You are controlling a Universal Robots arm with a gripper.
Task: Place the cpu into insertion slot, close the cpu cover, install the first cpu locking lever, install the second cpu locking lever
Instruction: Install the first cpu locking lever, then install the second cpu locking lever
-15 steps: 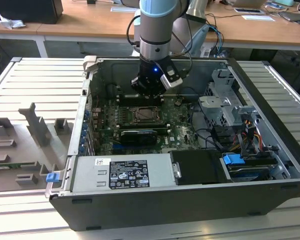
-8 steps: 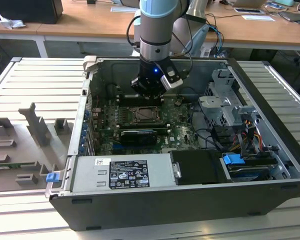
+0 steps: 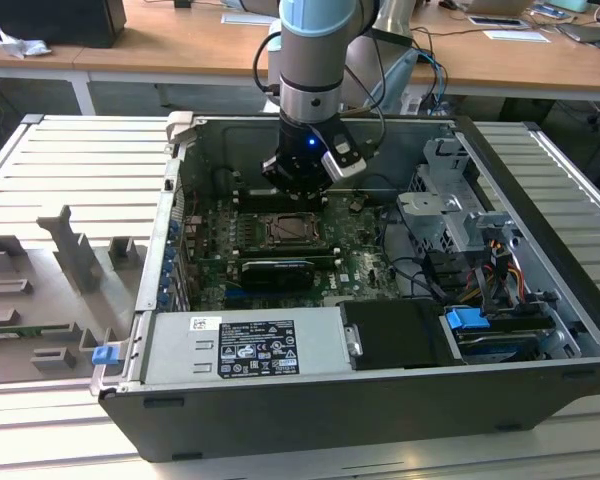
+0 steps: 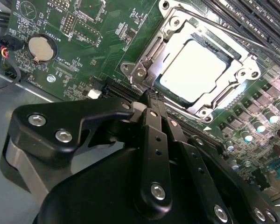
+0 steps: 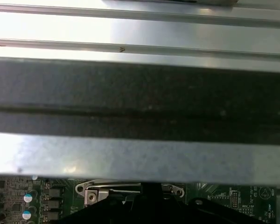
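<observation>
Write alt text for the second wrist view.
The cpu sits in its socket on a green motherboard, framed by the closed silvery cpu cover. The black tool reaches in from the foreground, its fingers together at the cover's near corner. A round coin battery lies off to one side.

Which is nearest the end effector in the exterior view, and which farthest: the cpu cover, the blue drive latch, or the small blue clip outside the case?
Ordered from the end effector:
1. The cpu cover, just below it on the motherboard.
2. The blue drive latch, inside the case toward the exterior view's right.
3. The small blue clip, outside the case at the exterior view's lower left.
</observation>
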